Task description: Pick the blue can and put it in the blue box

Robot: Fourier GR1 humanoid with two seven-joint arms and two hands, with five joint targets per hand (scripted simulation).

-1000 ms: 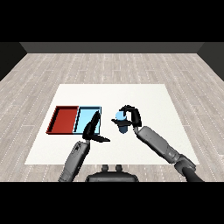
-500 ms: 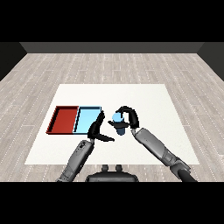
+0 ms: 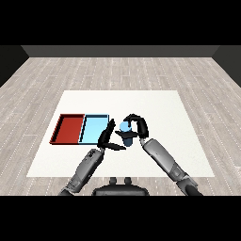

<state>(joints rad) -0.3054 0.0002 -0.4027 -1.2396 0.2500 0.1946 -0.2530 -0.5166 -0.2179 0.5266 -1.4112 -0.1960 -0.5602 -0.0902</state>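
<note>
The can (image 3: 125,133) is seen just right of the frame's centre, enclosed by the right hand (image 3: 136,126), whose fingers and thumb are curled round it. It appears to be held clear of the table (image 3: 188,141), though the height cannot be told for certain. The carrying step is judged to be in hand: the can has been picked and is not yet in the blue tray (image 3: 94,129).

The blue tray lies just left of centre, its right edge near the can. The red tray (image 3: 69,128) is set against its left side, further toward the frame's left.

The left hand (image 3: 106,138) is found between the can and the blue tray, with fingers straight and spread and nothing held; its fingertips reach up to the tray's right rim. It is judged to stand ready to receive the can.

For the next move, the can would need to be carried left into the open left hand and handed over to it, to be lowered afterwards into the blue tray. Overshooting into the red tray is to be avoided. Nothing else is seen on the table.
</note>
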